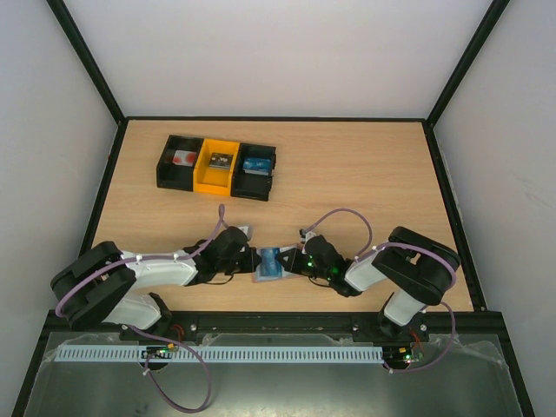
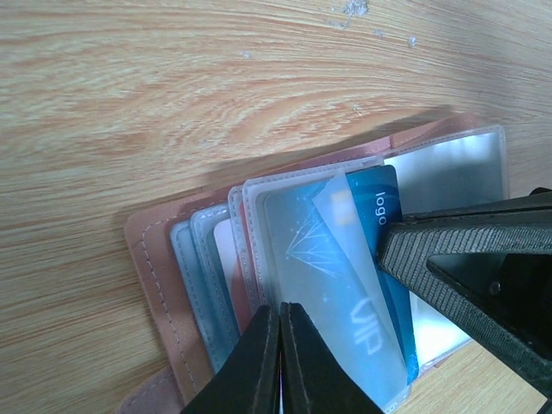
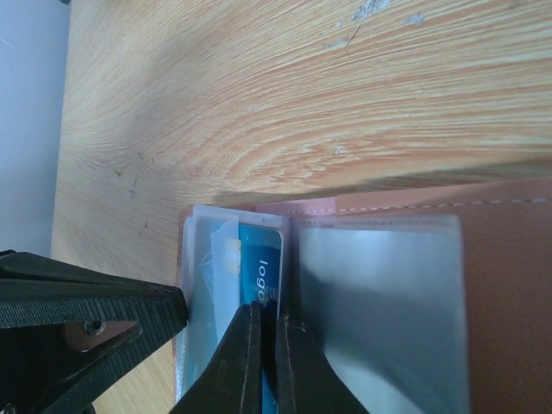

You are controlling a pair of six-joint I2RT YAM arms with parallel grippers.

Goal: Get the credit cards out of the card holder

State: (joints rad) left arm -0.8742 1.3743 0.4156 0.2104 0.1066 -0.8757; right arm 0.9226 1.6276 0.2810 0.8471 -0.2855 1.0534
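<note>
The card holder (image 1: 271,263) lies open on the table between my two grippers, mauve-brown with clear sleeves (image 2: 151,259) (image 3: 509,276). A blue credit card (image 2: 384,194) (image 3: 259,259), printed "logo" and "VIP", sticks partly out of its sleeve. My right gripper (image 1: 292,262) (image 3: 263,345) is shut on that card's edge. My left gripper (image 1: 254,261) (image 2: 280,345) is shut, pinching the holder's clear sleeves. A pale pinkish card (image 2: 224,254) shows inside a sleeve further back. One finger of each gripper shows in the other's wrist view.
A row of bins stands at the back left: a black one (image 1: 178,161), a yellow one (image 1: 217,165) and another black one (image 1: 258,165), each with small items inside. The table's near edge runs just behind the arms.
</note>
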